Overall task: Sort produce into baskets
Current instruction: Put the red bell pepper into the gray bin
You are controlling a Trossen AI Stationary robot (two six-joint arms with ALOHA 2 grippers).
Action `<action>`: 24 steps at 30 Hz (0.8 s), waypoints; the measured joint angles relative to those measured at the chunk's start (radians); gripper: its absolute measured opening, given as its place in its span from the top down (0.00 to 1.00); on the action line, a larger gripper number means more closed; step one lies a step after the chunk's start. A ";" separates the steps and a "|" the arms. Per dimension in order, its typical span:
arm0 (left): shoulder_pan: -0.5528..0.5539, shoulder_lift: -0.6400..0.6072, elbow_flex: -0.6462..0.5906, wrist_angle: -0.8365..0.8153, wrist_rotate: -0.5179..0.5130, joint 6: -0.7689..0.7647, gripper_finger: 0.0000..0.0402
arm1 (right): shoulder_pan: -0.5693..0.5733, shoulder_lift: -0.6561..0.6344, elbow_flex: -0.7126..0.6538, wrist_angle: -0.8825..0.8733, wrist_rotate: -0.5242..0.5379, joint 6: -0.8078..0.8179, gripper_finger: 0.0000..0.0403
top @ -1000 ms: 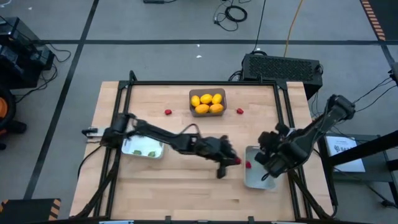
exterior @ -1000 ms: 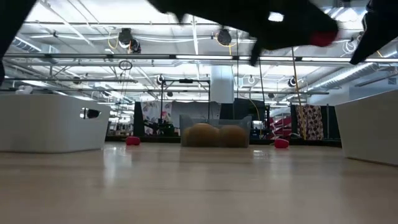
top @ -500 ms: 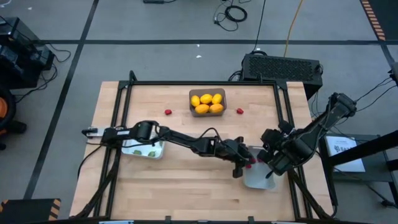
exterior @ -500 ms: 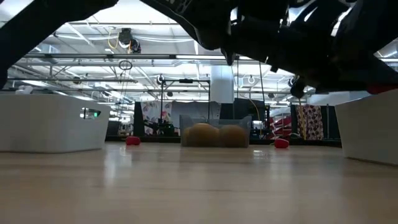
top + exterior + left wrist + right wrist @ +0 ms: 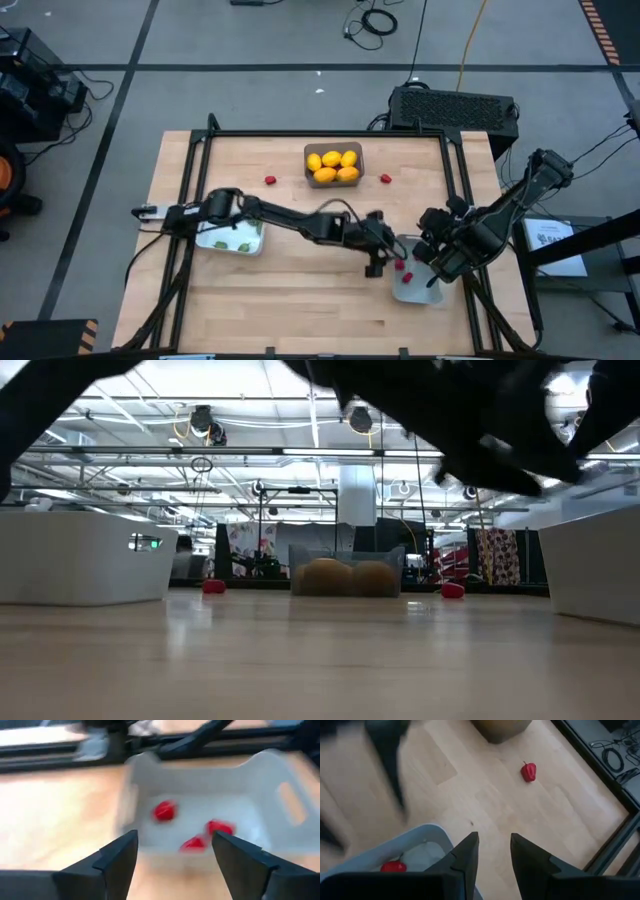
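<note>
1. Three red pieces lie in the white bin at the table's four o'clock.
2. The left gripper, fingers spread and empty, reaches across to the bin's nine o'clock edge.
3. The right gripper hovers over the bin, fingers apart.
4. Yellow fruits fill the twelve o'clock bin on the wooden table.

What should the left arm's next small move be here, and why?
Probably pull back toward the loose red piece. The left gripper is open and empty beside the right-hand basket, which already holds red pieces; another also lies loose.
</note>
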 joint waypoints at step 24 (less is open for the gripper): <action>0.325 -0.586 -0.150 -1.369 -0.339 -0.187 0.38 | 0.000 0.026 0.000 0.272 -0.001 -0.171 0.74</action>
